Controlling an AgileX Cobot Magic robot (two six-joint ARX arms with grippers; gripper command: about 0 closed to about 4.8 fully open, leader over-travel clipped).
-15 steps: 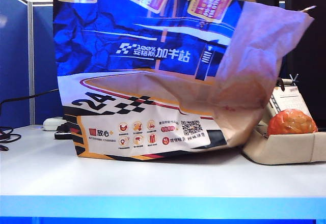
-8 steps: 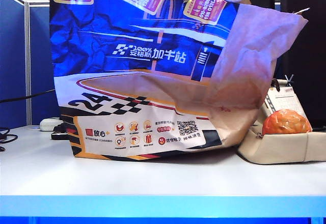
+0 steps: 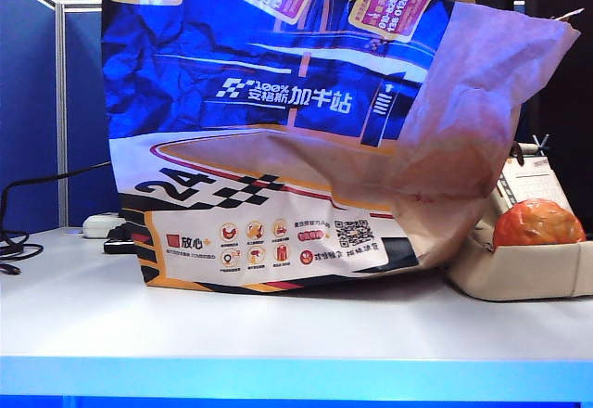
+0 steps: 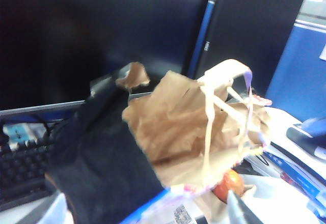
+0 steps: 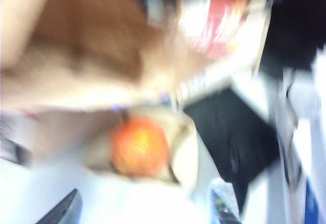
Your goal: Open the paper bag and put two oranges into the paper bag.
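Observation:
The paper bag (image 3: 278, 121) stands upright on the white table, its blue, white and orange printed face with "24" towards the exterior camera. Seen from above, the bag's mouth (image 4: 193, 127) gapes, showing crumpled brown paper and thin handles. One orange (image 3: 537, 223) lies in a low beige tray (image 3: 519, 283) to the right of the bag, and the same orange (image 4: 229, 183) shows just beyond the bag's rim. My left gripper (image 4: 142, 216) hovers over the bag's mouth, open. My right gripper (image 5: 145, 214) is open above the orange (image 5: 140, 145), nothing between its fingers. Neither gripper shows in the exterior view.
A blue partition (image 3: 37, 102) and black cables (image 3: 14, 241) stand behind the bag on the left, with a small white object (image 3: 97, 225) beside them. A keyboard (image 4: 20, 158) and a dark monitor lie past the bag. A calendar-like card (image 3: 528, 181) leans behind the tray.
The whole exterior picture shifted slightly left, then back right, bag and tray together. The bag's shape and the orange in the tray look the same.

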